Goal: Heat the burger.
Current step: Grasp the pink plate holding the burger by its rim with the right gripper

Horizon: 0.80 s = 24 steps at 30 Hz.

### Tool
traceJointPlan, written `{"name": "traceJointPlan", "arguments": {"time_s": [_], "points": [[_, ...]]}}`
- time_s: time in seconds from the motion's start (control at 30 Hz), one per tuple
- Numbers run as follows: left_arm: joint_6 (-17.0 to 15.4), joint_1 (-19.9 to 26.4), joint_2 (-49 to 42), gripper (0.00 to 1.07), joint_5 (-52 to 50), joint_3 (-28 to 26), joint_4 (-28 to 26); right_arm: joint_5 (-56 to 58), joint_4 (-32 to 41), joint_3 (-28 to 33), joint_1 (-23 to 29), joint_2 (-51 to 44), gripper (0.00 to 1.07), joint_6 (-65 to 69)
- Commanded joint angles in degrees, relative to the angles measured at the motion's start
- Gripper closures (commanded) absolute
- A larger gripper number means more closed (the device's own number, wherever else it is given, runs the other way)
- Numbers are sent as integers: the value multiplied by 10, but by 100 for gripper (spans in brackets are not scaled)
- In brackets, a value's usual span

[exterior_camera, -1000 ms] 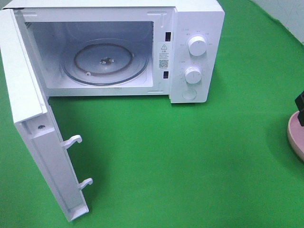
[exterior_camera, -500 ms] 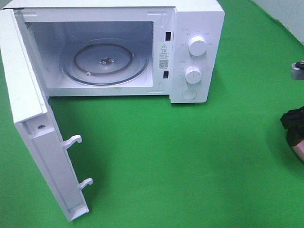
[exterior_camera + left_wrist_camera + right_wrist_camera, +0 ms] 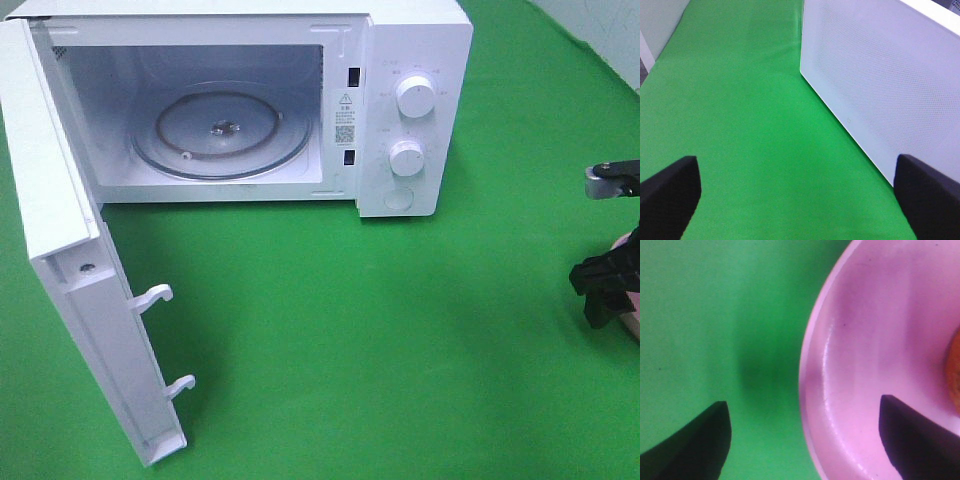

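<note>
Black-tipped and spread wide, the right gripper [image 3: 802, 420] holds nothing; one finger hangs over the green cloth [image 3: 400, 340] and the other over the inside of the pink plate [image 3: 865, 330], so the jaws straddle the plate's rim. Only an orange-brown sliver of the burger [image 3: 955, 370] shows, sitting on that plate at the very edge of the right wrist view; the high camera does not show it, and catches this gripper at the far right edge of the cloth. The left gripper [image 3: 795, 170] is just as wide open and empty, above the cloth near the outer face of the door [image 3: 60, 250]. That door is swung fully open on the white microwave [image 3: 415, 60], well apart from the plate, baring the glass turntable [image 3: 220, 130]
</note>
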Motion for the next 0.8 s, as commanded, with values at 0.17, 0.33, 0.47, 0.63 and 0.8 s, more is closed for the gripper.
{"name": "traceJointPlan", "arguments": {"time_s": [0.17,0.33,0.47,0.63,0.8], "points": [[-3,-3,-9,9,-5,2,0,-36,-4,-3,-4,15,30,5],[-3,-3,-9,9,-5,2,0,-49,-7,-3,-4,15,31,6],[-3,-3,-9,9,-5,2,0,-54,-18,-3,-14,19,31,19],[-3,-3,-9,9,-5,2,0,-51,-18,-3,-17,42,31,17],[-3,-3,-9,9,-5,2,0,-63,-18,-3,-17,70,31,18]]}}
